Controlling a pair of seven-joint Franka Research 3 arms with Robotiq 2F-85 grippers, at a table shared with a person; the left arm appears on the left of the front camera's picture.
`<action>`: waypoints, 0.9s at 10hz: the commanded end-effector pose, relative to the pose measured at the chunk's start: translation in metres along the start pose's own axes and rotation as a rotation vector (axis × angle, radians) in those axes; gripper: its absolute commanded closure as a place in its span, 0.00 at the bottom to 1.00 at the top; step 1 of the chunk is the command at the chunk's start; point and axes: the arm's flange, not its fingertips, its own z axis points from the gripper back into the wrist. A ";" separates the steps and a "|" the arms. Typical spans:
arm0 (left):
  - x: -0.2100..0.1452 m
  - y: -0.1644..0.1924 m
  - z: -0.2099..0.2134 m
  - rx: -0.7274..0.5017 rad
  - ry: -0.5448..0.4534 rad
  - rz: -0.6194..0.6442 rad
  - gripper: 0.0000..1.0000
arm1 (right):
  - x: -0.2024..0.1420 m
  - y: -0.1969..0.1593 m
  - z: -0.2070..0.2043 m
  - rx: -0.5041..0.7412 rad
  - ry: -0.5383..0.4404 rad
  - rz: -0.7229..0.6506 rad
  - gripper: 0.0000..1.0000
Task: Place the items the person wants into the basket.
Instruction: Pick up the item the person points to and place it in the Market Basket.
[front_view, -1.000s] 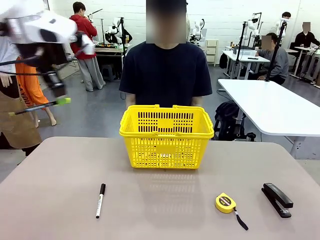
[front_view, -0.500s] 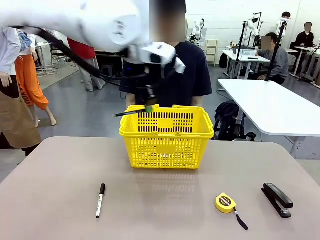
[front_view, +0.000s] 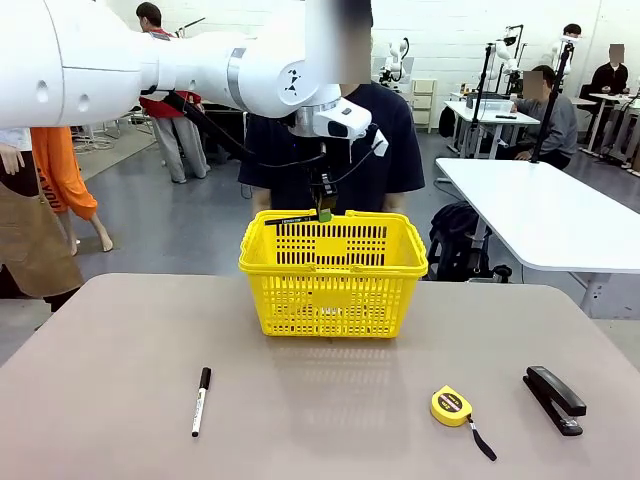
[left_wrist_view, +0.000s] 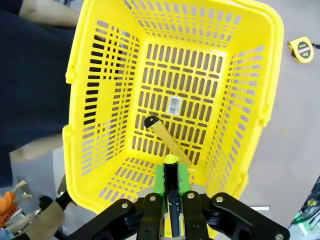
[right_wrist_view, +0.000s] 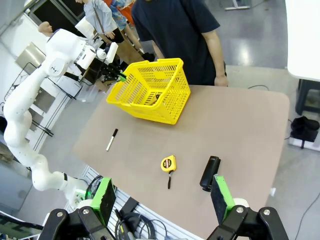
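Pen (left_wrist_view: 171, 160) clamped in left pincer (left_wrist_view: 171, 174) above basket (front_view: 333, 290), knife (left_wrist_view: 167, 140) inside, right pincer (right_wrist_view: 163, 199) open, marker (front_view: 201, 400) on bench (front_view: 100, 380)

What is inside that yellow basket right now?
A yellow utility knife lies on the floor of the basket. The left gripper, shut on a black pen above it, hides part of that floor.
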 end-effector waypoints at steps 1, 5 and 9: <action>0.006 0.007 0.008 -0.015 0.043 -0.010 1.00 | 0.001 0.001 -0.001 0.018 -0.012 0.006 0.00; 0.000 0.000 0.000 0.000 0.000 0.000 1.00 | 0.001 0.001 -0.001 0.018 -0.012 0.006 0.00; 0.000 0.001 -0.001 -0.009 0.007 -0.001 0.88 | 0.001 0.001 -0.001 0.018 -0.012 0.006 0.00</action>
